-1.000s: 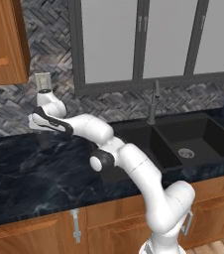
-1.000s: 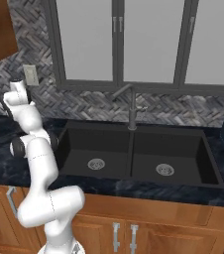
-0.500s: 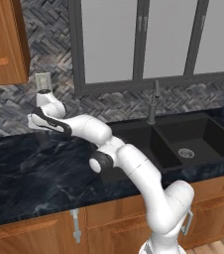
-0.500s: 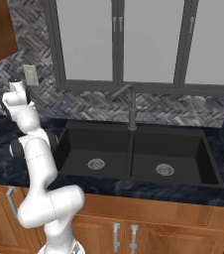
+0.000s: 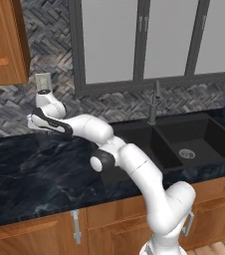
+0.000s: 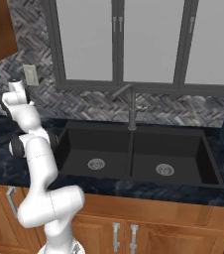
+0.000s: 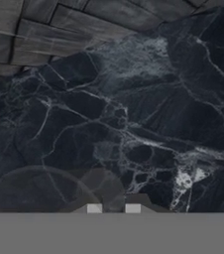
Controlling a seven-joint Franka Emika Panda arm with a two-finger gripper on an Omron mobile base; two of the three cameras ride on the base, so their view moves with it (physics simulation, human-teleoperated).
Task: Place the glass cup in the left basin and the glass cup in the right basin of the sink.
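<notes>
Reaching far left of the sink (image 5: 199,130), the arm (image 5: 84,127) hangs low over the counter (image 5: 30,174) by the backsplash

From the right base, the left basin (image 6: 99,141) and right basin (image 6: 168,146) hold no glass

At the hand, the glass cup (image 7: 34,171) shows as a faint clear rim: light, rigid, slick, breakable, best pinched at its wall. The pincer (image 7: 113,208) is nearly closed, seemingly nipping that wall
</notes>
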